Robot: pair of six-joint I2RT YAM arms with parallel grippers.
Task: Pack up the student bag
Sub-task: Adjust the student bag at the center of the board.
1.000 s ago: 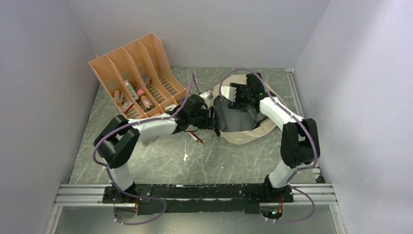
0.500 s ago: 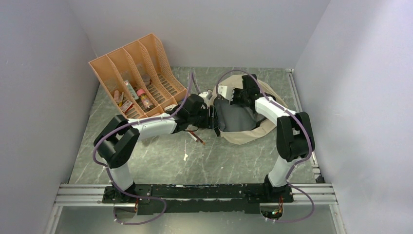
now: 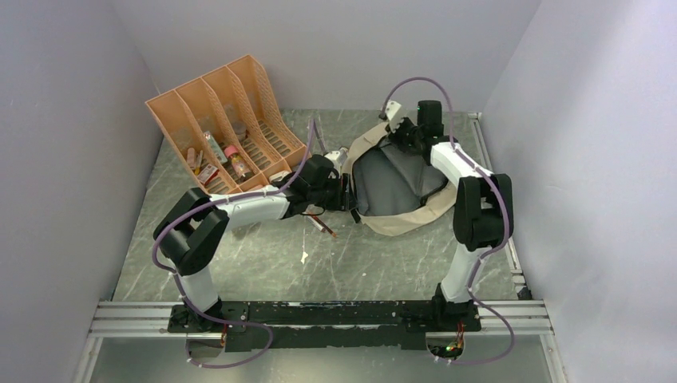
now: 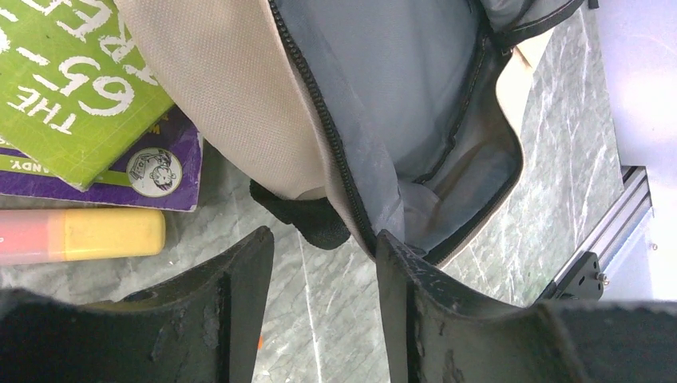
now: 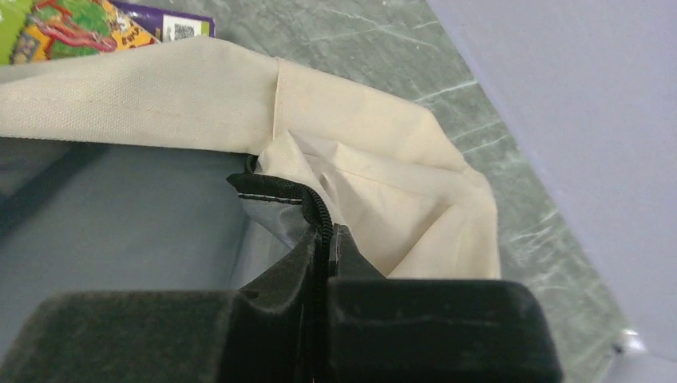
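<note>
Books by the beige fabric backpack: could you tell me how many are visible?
2. A green-covered book lies on a purple-covered book, both beside the beige fabric backpack; others may be hidden beneath it.

Grey marbled table (image 3: pixel 263 271)
Orange file organizer (image 3: pixel 239 88) at ten o'clock, student bag (image 3: pixel 399 219) at two; thin stick (image 3: pixel 323 226) and white scrap (image 3: pixel 304 257) near centre.
</note>
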